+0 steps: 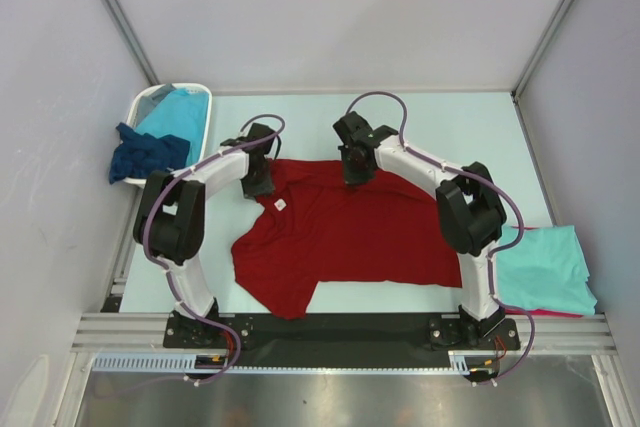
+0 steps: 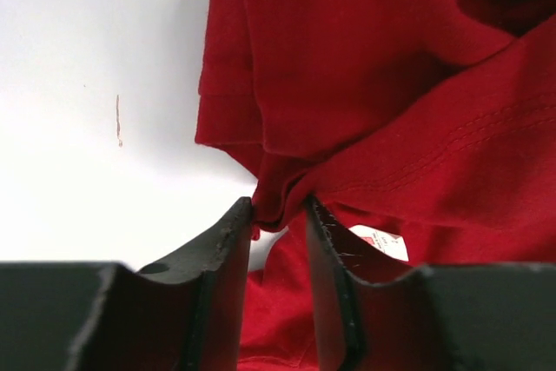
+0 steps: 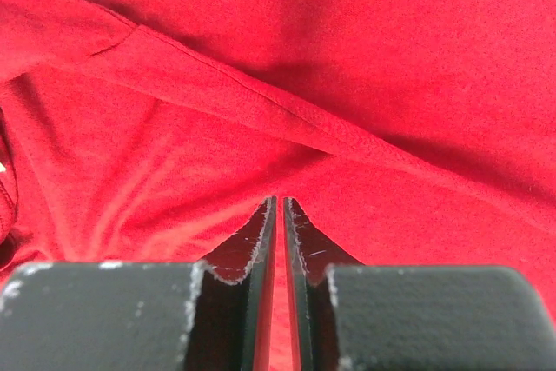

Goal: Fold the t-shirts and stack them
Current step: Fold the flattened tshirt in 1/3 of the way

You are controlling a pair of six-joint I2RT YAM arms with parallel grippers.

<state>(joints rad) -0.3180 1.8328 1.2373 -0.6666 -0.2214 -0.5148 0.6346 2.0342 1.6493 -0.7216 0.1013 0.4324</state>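
Observation:
A dark red t-shirt [image 1: 340, 237] lies spread and rumpled in the middle of the table. My left gripper [image 1: 258, 185] is at its far left corner. In the left wrist view the left gripper [image 2: 278, 208] stands partly open, with a bunched fold of the dark red t-shirt [image 2: 373, 84] between its fingertips and touching both. My right gripper [image 1: 352, 177] is at the shirt's far edge. The right wrist view shows the right gripper [image 3: 279, 203] shut and empty above the dark red t-shirt [image 3: 287, 67]. A white label [image 2: 379, 241] shows near the collar.
A white basket [image 1: 140, 107] at the far left holds a turquoise t-shirt [image 1: 182, 112], and a dark navy t-shirt [image 1: 146, 155] hangs over its rim. At the near right a folded turquoise t-shirt [image 1: 542, 267] lies on a folded red one [image 1: 562, 313]. Grey walls enclose the table.

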